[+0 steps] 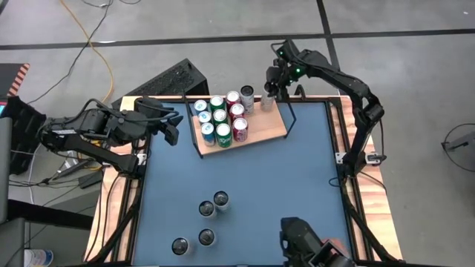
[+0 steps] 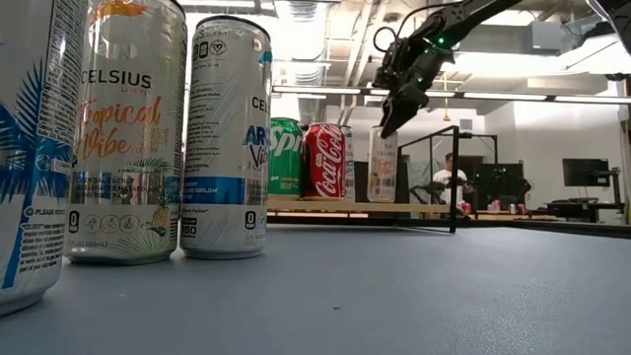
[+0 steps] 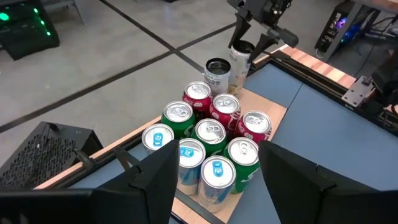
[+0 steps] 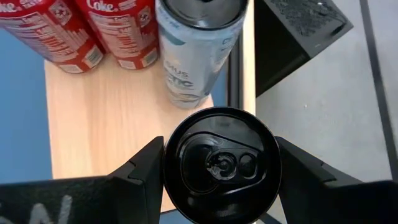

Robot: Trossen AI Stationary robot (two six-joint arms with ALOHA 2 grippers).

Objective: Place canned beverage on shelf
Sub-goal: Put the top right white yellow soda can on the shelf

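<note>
Black-topped, the can (image 4: 221,163) sits clasped between the right claw (image 1: 269,90) fingers above the light-wood shelf (image 1: 269,124), its base hidden, just beside the clustered cans (image 1: 221,119), while the left claw (image 1: 172,126) waits open nearby.

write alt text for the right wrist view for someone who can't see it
The right gripper holds a black-topped can from above, its fingers pressed to both sides, over the light-wood shelf. Just beyond stand a pale tall can and two red Coke cans.

11 cans (image 1: 220,119) stand on the shelf (image 1: 271,126); 4 cans (image 1: 202,220) on the table (image 1: 297,178).
</note>
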